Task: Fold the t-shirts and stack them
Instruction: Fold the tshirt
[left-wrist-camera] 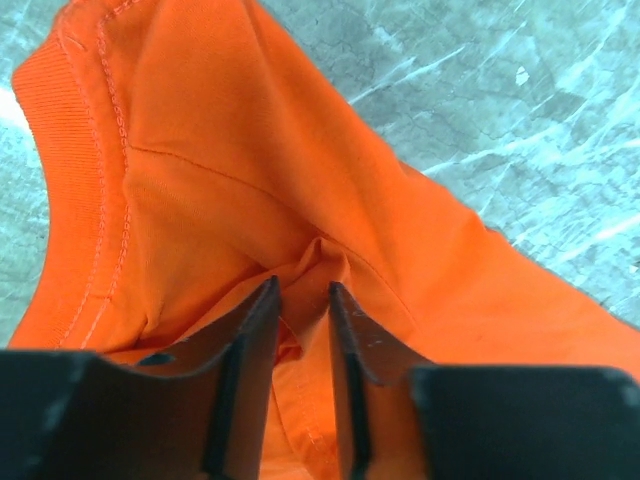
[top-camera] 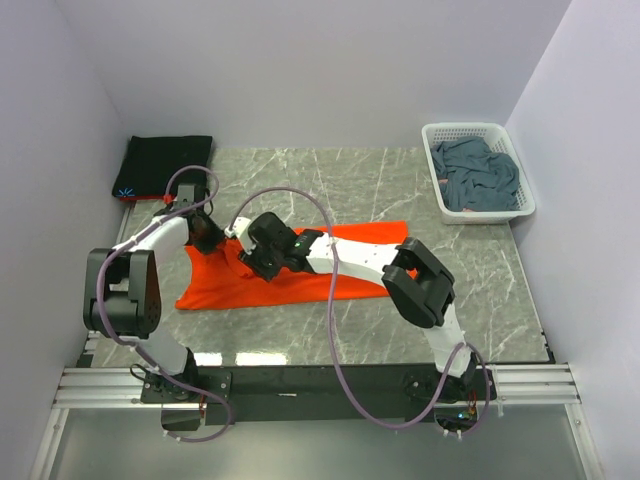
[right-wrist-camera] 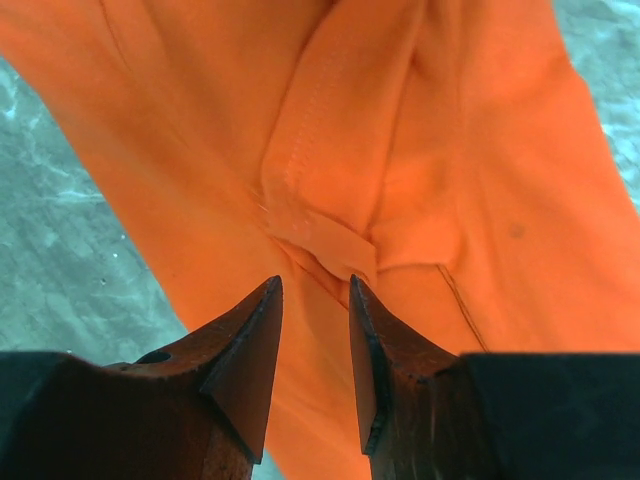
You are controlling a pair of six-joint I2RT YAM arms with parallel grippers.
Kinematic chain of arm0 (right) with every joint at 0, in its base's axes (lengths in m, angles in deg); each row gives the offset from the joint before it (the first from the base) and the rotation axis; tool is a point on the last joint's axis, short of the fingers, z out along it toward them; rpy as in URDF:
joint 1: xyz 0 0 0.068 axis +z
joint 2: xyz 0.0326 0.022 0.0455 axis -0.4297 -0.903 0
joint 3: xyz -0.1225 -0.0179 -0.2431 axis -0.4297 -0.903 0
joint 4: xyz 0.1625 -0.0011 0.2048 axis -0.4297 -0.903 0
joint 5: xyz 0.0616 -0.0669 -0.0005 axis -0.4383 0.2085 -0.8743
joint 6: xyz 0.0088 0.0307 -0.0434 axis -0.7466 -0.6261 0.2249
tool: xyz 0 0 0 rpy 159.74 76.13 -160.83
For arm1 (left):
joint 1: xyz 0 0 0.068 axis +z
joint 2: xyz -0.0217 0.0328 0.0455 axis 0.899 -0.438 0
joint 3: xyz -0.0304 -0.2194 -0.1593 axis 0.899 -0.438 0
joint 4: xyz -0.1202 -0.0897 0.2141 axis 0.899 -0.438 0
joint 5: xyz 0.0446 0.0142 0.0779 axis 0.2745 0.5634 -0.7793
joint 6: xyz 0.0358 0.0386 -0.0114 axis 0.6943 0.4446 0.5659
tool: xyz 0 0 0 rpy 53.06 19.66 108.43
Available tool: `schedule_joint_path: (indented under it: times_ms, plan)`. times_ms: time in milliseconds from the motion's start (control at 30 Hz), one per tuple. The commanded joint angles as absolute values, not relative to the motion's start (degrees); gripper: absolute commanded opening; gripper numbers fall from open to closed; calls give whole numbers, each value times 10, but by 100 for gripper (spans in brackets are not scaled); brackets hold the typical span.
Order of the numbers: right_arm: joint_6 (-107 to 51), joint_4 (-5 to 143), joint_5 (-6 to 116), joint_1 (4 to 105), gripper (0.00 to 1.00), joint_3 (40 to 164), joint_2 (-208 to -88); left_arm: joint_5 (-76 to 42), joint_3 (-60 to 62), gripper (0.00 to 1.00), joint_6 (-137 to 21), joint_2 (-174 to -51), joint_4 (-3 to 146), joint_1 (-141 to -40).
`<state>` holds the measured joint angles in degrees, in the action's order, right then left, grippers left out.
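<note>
orange t-shirt (top-camera: pixel 370 234) | black t-shirt (top-camera: pixel 165 165), light-blue mark (top-camera: pixel 125 192) | slate-blue t-shirt (top-camera: pixel 478 172) | white basket (top-camera: pixel 465 128) | grey-veined table (top-camera: pixel 330 180)

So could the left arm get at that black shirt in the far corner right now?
Probably yes: the black shirt lies close, nothing between, but the left end effector is just now closing on the orange shirt.

— Where can a hand pass?
— Along the back of the table (top-camera: pixel 330 175), between the black shirt (top-camera: pixel 165 165) in the far left corner and the basket (top-camera: pixel 478 130) at the far right. The table's right front, past the orange shirt (top-camera: pixel 370 235), is open.
— And what is in the way?
— The right arm (top-camera: pixel 350 262) lies across the orange shirt, the right gripper (right-wrist-camera: pixel 316 290) close beside the left gripper (left-wrist-camera: pixel 303 295). A cable (top-camera: pixel 285 190) arches over them. Walls (top-camera: pixel 300 70) close three sides.
</note>
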<state>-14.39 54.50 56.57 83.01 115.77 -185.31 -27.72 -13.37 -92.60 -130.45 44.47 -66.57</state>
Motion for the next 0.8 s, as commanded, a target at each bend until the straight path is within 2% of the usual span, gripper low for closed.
schedule_joint_path:
  times_ms: [0,233,300,367,500,633,767]
  plan:
    - [-121,538,550,841,41,1199,-1868,-267,-116,32,-918,-1312,457,-664]
    - [-104,534,554,849,41,1229,-1894,-282,-111,19,-911,-1314,452,-664]
    - [-102,530,550,849,40,1239,-1900,-284,-108,8,-906,-1315,448,-664]
    - [-99,527,547,849,40,1244,-1907,-289,-106,3,-905,-1313,445,-664]
    - [-95,514,540,849,38,1260,-1919,-291,-104,1,-902,-1311,444,-664]
    - [-94,523,549,849,30,1251,-1921,-289,-99,1,-903,-1316,442,-664]
    - [-91,530,555,849,25,1248,-1923,-293,-88,1,-901,-1319,436,-663]
